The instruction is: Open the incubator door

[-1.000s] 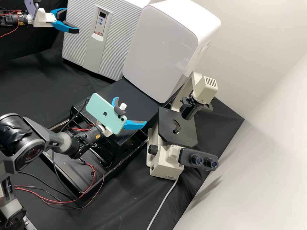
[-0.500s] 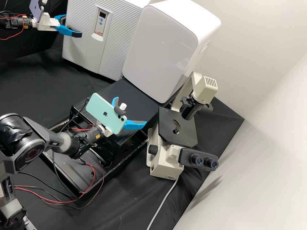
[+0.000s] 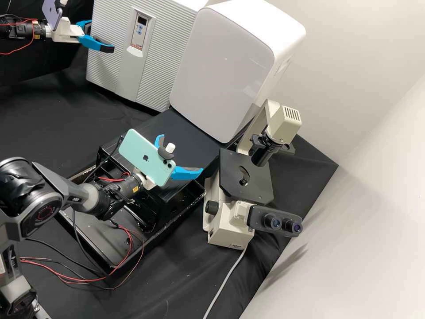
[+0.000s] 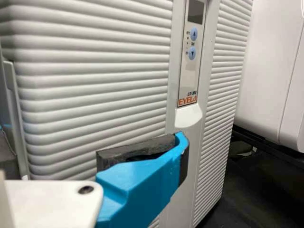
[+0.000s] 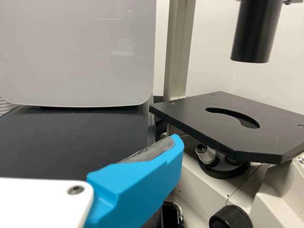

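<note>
The incubator (image 3: pixel 110 57) stands closed at the upper left of the high view, its front ribbed. My left gripper (image 3: pixel 101 35) is at its left front edge, fingers apart: one is before the ribbed front, the other's tip is hidden by the incubator's side. In the left wrist view, one blue finger of the left gripper (image 4: pixel 137 190) lies across the incubator front (image 4: pixel 95 76), below the control panel (image 4: pixel 189 61); contact cannot be told. Over the black stand, my right gripper (image 3: pixel 182 155) is open and holds nothing. One finger of that right gripper (image 5: pixel 137 190) shows in its wrist view.
A large white box (image 3: pixel 221 66) stands right of the incubator, on a black platform (image 3: pixel 177 128). Right of my right gripper is the microscope (image 3: pixel 248 177), its stage (image 5: pixel 228 123) close by in the wrist view. Cables (image 3: pixel 128 248) trail over a black tray at the lower left.
The left gripper has shifted slightly right and down along the incubator's left edge, and its farther fingertip has gone behind that edge. The right arm has kept still.
</note>
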You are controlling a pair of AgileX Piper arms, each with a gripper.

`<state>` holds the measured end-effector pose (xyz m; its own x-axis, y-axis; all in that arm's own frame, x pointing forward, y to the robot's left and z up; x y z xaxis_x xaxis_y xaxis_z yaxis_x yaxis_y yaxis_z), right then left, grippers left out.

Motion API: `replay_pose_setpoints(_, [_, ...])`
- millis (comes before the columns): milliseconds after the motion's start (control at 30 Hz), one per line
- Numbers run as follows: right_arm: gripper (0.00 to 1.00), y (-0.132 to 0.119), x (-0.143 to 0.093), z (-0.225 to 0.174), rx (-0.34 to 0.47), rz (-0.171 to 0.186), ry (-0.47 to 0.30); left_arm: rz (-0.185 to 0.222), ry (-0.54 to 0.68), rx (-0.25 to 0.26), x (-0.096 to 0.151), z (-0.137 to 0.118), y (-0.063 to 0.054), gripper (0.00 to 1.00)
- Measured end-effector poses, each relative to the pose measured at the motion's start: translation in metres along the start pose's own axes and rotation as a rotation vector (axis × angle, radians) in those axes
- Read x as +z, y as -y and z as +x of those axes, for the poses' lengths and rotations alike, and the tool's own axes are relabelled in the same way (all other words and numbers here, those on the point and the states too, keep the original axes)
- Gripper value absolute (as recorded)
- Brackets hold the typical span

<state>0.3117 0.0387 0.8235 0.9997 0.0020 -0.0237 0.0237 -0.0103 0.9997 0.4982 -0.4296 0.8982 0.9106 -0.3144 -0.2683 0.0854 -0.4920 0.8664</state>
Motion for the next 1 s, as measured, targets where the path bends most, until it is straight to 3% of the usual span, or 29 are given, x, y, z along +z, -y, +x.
replay_pose_setpoints(133, [1.00,0.0000,0.0000,0.0000,0.000,0.000,0.000,0.013,0.005,0.025,0.0009,0.0026,-0.0107,1.00])
replay_pose_setpoints(400, [1.00,0.0000,0.0000,0.0000,0.000,0.000,0.000,0.016,0.006,0.028,0.0011,0.0028,-0.0119,1.00])
replay_pose_setpoints(433, [1.00,0.0000,0.0000,0.0000,0.000,0.000,0.000,0.014,0.005,0.026,0.0010,0.0027,-0.0113,0.00])
replay_pose_setpoints(1000, [1.00,0.0000,0.0000,0.0000,0.000,0.000,0.000,-0.008,-0.003,0.016,0.0010,0.0000,-0.0056,0.00])
